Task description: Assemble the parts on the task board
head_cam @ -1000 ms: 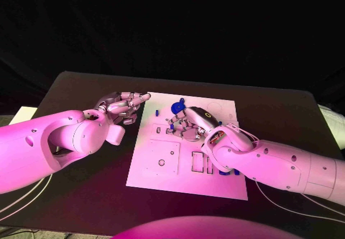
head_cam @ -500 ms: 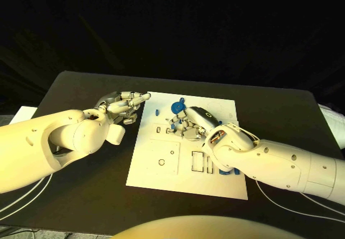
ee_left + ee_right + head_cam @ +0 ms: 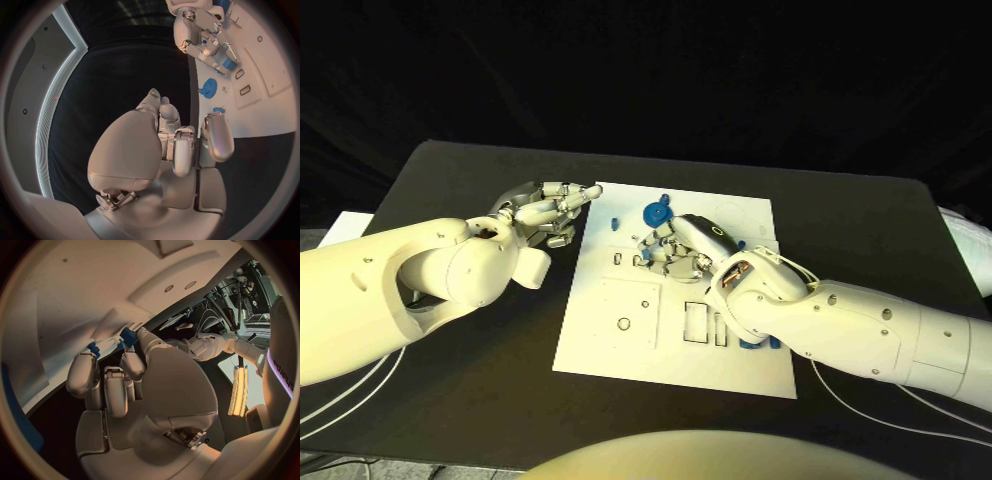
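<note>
Our right hand (image 3: 678, 245) has its fingers (image 3: 128, 362) curled down onto small blue plastic parts (image 3: 128, 335) at the centre of the frame, on the flat white task board (image 3: 740, 365). Our left hand (image 3: 548, 213), upper left of centre, has its fingers (image 3: 215, 137) bunched together, empty, beside the board's left edge over the black tabletop (image 3: 459, 385). A round blue part (image 3: 655, 213) lies just above the right hand.

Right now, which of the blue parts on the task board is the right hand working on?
The small blue part at the right hand fingertips, mid-board. The round blue part lies apart near the far edge, untouched.
</note>
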Robot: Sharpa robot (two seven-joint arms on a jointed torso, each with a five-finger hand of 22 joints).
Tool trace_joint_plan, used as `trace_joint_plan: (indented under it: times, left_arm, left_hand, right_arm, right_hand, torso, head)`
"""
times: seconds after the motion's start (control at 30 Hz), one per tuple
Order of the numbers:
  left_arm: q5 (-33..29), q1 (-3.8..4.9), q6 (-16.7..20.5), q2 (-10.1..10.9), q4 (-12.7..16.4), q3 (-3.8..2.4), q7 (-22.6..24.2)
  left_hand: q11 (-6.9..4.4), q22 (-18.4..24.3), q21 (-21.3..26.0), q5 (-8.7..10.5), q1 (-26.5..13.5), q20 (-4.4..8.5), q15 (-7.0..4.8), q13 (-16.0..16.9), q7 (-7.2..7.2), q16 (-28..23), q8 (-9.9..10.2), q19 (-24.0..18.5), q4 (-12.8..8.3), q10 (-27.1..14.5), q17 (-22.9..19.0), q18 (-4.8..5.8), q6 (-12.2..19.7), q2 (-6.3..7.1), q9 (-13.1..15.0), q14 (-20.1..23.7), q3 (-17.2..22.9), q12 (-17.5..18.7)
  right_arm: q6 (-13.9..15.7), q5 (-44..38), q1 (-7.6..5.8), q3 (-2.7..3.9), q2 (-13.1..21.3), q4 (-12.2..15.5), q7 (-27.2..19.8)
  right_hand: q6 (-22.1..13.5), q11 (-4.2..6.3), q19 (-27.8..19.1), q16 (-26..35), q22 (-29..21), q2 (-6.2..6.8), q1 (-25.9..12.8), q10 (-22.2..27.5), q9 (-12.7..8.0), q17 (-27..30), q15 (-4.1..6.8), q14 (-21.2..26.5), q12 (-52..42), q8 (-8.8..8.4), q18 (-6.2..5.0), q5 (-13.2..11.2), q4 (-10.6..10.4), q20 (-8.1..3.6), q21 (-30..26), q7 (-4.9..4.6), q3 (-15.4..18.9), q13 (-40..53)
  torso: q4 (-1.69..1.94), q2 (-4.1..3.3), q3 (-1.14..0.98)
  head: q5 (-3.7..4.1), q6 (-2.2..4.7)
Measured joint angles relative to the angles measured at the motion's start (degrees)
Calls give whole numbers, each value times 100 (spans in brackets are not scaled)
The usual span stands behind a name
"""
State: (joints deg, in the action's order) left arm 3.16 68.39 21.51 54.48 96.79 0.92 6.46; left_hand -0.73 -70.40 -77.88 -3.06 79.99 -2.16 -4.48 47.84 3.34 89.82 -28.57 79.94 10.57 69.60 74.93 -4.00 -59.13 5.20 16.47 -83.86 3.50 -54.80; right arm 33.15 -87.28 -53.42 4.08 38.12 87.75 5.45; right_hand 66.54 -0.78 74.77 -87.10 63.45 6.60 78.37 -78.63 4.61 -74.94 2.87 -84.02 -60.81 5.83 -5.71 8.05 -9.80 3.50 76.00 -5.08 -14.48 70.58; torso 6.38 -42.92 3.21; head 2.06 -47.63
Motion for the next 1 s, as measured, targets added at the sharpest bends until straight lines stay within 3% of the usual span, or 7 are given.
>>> trace_joint_plan:
  times: [1.0]
  left_arm:
    - [13, -1, -9, -6, -6, 1, -3]
  left_hand:
    - [0, 0, 0, 0, 0, 0, 0, 0, 0, 0, 0, 0, 0, 0, -2, -1, 0, 0, 0, 0, 0, 0]
  right_arm:
    - [-196, 4, 2, 6, 47, 2, 16]
  right_hand:
    - [-63, -37, -102, 130, -188, 23, 23, 268, -14, 2, 0, 0, 812, -35, -1, 0, 0, 20, -144, -82, 0, -563]
  torso:
    - [-1, 6, 7]
  head:
    - [21, -38]
